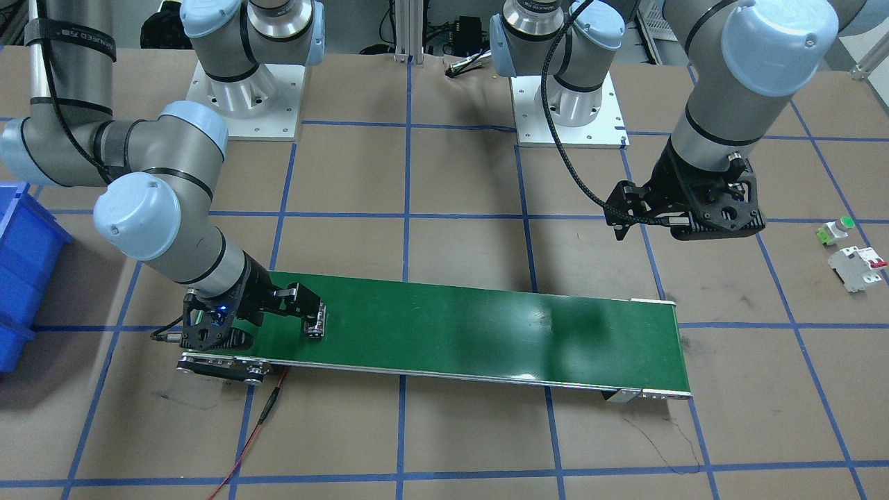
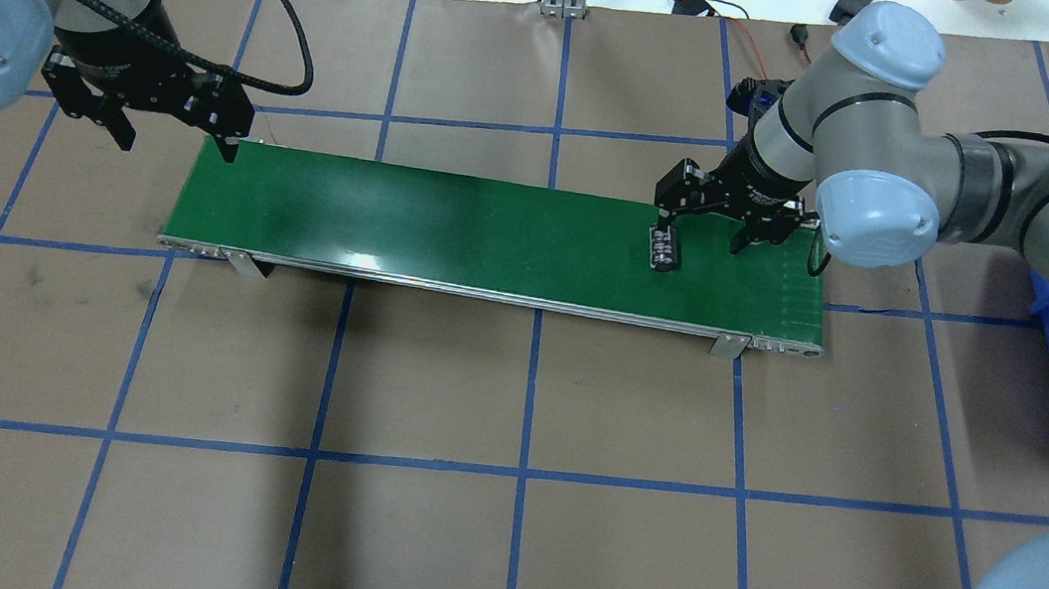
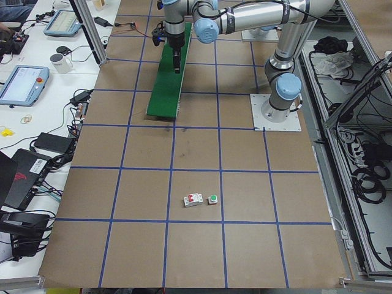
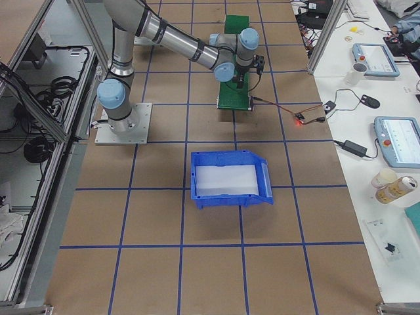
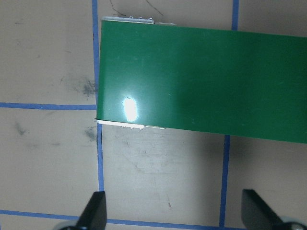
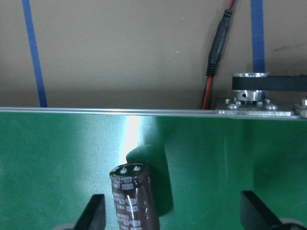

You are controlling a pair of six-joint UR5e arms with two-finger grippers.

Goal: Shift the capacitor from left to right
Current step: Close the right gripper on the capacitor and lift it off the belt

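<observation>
The capacitor (image 6: 134, 199), a dark brown cylinder with a silvery end, lies on the green conveyor belt (image 2: 453, 226) near its end on my right side. It also shows in the overhead view (image 2: 663, 250) and the front view (image 1: 317, 323). My right gripper (image 2: 705, 242) is open and low over the belt; the capacitor lies below its fingers, nearer one fingertip (image 6: 94, 211). My left gripper (image 2: 175, 142) is open and empty, hanging above the table beside the belt's long edge, near its other end (image 5: 129, 72).
A white breaker with a red switch (image 1: 858, 267) and a green-capped push button (image 1: 837, 231) lie on the table on my left side. A blue bin (image 4: 226, 177) stands on my right side. A red cable (image 1: 257, 430) runs from the belt's motor end.
</observation>
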